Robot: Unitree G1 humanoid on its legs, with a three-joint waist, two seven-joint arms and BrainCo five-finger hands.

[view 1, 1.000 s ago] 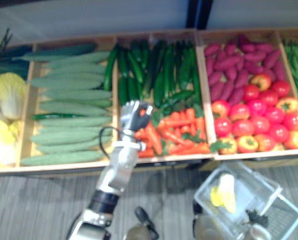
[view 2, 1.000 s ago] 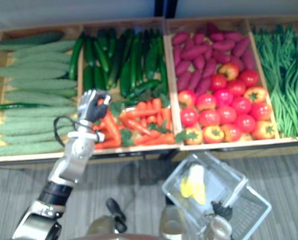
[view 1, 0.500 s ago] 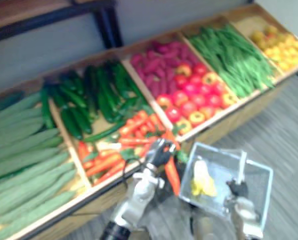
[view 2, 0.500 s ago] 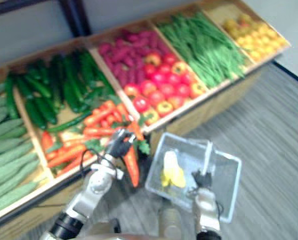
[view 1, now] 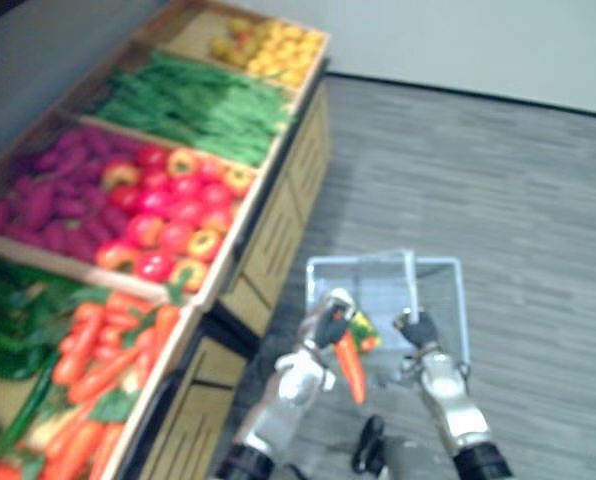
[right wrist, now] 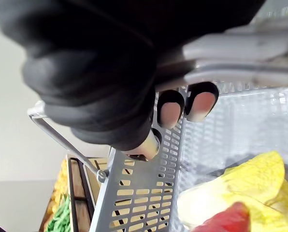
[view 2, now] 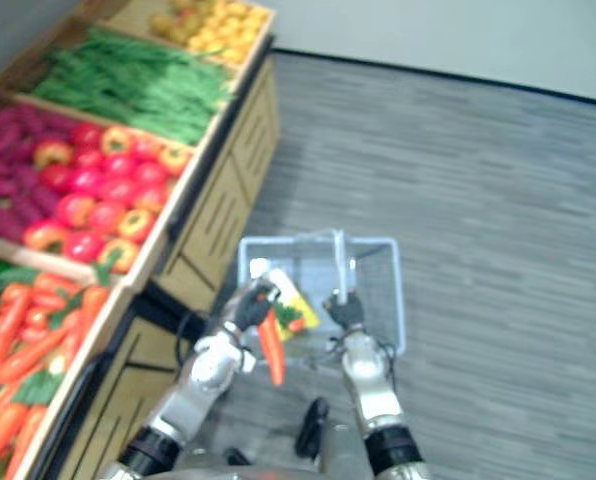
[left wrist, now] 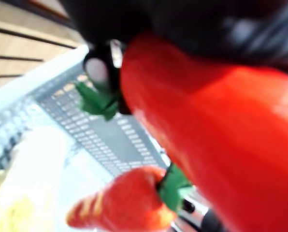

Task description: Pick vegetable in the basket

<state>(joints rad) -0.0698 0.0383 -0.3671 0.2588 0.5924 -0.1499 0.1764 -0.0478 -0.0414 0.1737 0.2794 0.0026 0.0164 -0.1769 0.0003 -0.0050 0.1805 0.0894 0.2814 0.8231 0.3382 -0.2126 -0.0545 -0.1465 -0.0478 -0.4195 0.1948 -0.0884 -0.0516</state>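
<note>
My left hand [view 1: 330,322] is shut on an orange carrot [view 1: 351,365] that hangs point down over the near left rim of the grey plastic basket [view 1: 440,292]. My right hand [view 1: 418,330] is shut on the basket's handle [view 1: 411,285] and holds it above the floor. In the left wrist view the held carrot [left wrist: 216,130] looms close, and a second, smaller carrot [left wrist: 124,203] with a green top hangs by my left hand above the basket's floor [left wrist: 100,140]. A pale yellow leafy vegetable [right wrist: 245,188] lies in the basket.
A wooden produce stand runs along the left: carrots [view 1: 98,360], tomatoes [view 1: 168,215], purple sweet potatoes [view 1: 48,190], green beans [view 1: 193,105] and yellow fruit [view 1: 268,40]. Grey plank floor [view 1: 518,170] stretches to the right of the stand.
The camera has swung right, away from the stand. My left hand has carried the carrot off the carrot bin to the basket's near left rim. The right hand still holds the handle.
</note>
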